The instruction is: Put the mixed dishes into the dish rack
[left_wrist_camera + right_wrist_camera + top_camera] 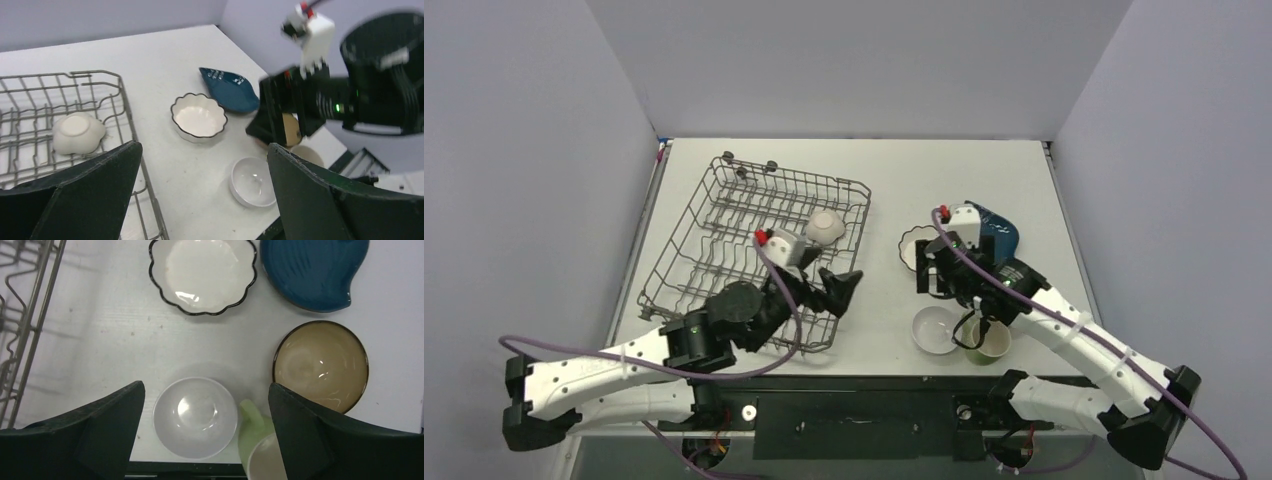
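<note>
The grey wire dish rack [724,235] stands on the left of the table, and a small pale dish [824,227] [77,132] lies upside down in its right side. My left gripper [842,288] [204,146] hangs open and empty over the rack's right edge. On the table to the right sit a white scalloped bowl [914,248] [203,275], a dark blue dish [1001,232] [312,270], a brown bowl [321,365], a plain white bowl [935,330] [195,417] and a light green mug [990,342] [255,440]. My right gripper [205,386] is open above the white bowl, holding nothing.
The white bowl and the mug stand close to the table's near edge [904,375]. Grey walls enclose the table on three sides. In the left wrist view my right arm [350,95] hangs over the brown bowl, just right of the scalloped bowl [198,116].
</note>
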Available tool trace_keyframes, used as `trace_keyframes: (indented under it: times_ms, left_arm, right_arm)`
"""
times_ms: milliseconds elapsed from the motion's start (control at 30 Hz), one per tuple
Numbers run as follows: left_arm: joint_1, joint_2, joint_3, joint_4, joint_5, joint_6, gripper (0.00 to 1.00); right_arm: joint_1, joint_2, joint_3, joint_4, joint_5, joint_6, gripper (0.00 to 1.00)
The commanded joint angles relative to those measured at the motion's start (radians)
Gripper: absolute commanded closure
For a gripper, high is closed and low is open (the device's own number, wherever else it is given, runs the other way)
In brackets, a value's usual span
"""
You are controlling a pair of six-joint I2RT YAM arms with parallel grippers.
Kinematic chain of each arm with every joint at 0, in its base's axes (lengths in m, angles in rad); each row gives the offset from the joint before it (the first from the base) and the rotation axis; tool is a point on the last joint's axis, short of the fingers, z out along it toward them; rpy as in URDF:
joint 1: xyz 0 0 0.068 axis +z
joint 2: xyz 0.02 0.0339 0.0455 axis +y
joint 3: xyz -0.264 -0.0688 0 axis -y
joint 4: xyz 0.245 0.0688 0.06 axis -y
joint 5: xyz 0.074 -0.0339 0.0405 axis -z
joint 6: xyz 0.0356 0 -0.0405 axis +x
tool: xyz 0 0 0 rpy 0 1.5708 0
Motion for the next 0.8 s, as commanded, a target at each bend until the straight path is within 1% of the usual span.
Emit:
trace_keyframes:
  times_ms: [0,33,100,133,167,200,267,333,533,567,600,633,667,767]
  left_arm:
    - [0.117,-0.124,-0.057,-0.107,0.042,-0.162,0.04]
    - [0.145,-0.136,-0.068,-0.118,0.064,-0.177,0.04]
    - [0.168,-0.155,-0.075,-0.151,0.080,-0.204,0.04]
    - [0.172,-0.154,-0.077,-0.167,0.084,-0.209,0.04]
    - [0.176,-0.150,-0.080,-0.171,0.094,-0.219,0.04]
    - [0.177,-0.147,-0.080,-0.172,0.101,-0.222,0.04]
    - [0.177,-0.136,-0.082,-0.168,0.127,-0.230,0.04]
    - [0.177,-0.125,-0.082,-0.167,0.147,-0.232,0.04]
    - [0.179,-0.127,-0.101,-0.162,0.157,-0.240,0.04]
    - [0.179,-0.132,-0.106,-0.160,0.157,-0.241,0.04]
    - [0.179,-0.135,-0.109,-0.157,0.157,-0.247,0.04]
    - [0.180,-0.141,-0.116,-0.156,0.157,-0.251,0.04]
    - [0.181,-0.144,-0.123,-0.155,0.159,-0.256,0.04]
    - [0.188,-0.152,-0.135,-0.150,0.164,-0.266,0.04]
  right_arm:
    - [0.127,0.055,-0.028,-0.065,0.130,0.119,0.11]
    - [0.132,0.065,-0.051,-0.062,0.158,0.142,0.12]
    - [0.129,0.074,-0.093,-0.036,0.164,0.148,0.15]
    - [0.110,0.079,-0.107,-0.024,0.158,0.146,0.22]
    - [0.096,0.089,-0.129,-0.008,0.138,0.142,0.26]
    - [0.065,0.094,-0.138,-0.001,0.102,0.140,0.35]
    - [0.017,0.099,-0.179,0.033,0.038,0.140,0.41]
    - [-0.011,0.085,-0.194,0.038,0.010,0.159,0.43]
    - [-0.035,0.052,-0.230,0.039,-0.064,0.179,0.44]
    - [-0.039,0.051,-0.234,0.039,-0.071,0.183,0.49]
    - [-0.038,0.051,-0.242,0.040,-0.087,0.190,0.61]
    - [-0.033,0.050,-0.245,0.042,-0.096,0.192,0.64]
    - [-0.025,0.050,-0.248,0.049,-0.103,0.192,0.66]
    - [0.065,0.071,-0.229,0.046,-0.061,0.188,0.63]
